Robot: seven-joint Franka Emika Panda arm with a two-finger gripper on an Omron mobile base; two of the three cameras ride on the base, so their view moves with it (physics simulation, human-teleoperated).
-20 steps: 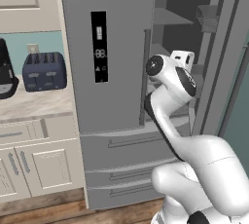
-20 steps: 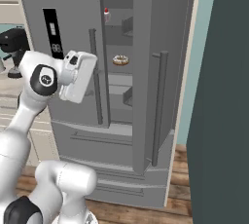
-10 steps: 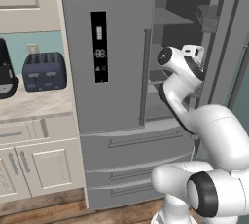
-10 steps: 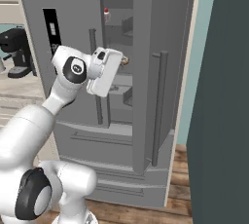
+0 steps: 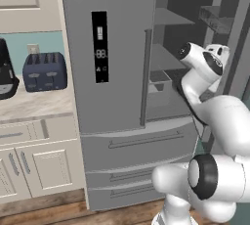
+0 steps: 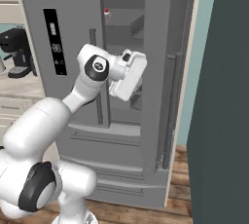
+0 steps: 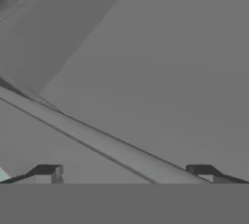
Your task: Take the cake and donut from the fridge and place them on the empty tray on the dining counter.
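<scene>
- Our arm has swung in fast: a moment back the hand hung out in front of the fridge [image 5: 112, 72] face, and now it is at the inner side of the right-hand door, pushing it wider open.
- The gripper [image 7: 124, 172] is spread wide with nothing between its fingertips [image 7: 47, 173]; only the grey fridge door lies ahead of them, and an edge runs slantwise just beyond the tips.
- The cake [image 6: 106, 11] sits on an upper shelf, well above and behind our fingers as the right base view shows it: a white sliver with a red cherry.
- The donut was plain to see on the middle shelf a second ago; now our own hand covers that spot, so we cannot say exactly how it lies relative to the fingers. Our guess is off inside the fridge, not ahead of them.
- We read this as pushing the fridge door further open before the first pick, most likely the donut, with nothing yet grasped.
- Both pastries are still in the fridge, so the whole carry to the tray on the dining counter lies ahead.
- Risk, as we judge it: the hand is close to the shelf edge and could clip it on the way in.
</scene>
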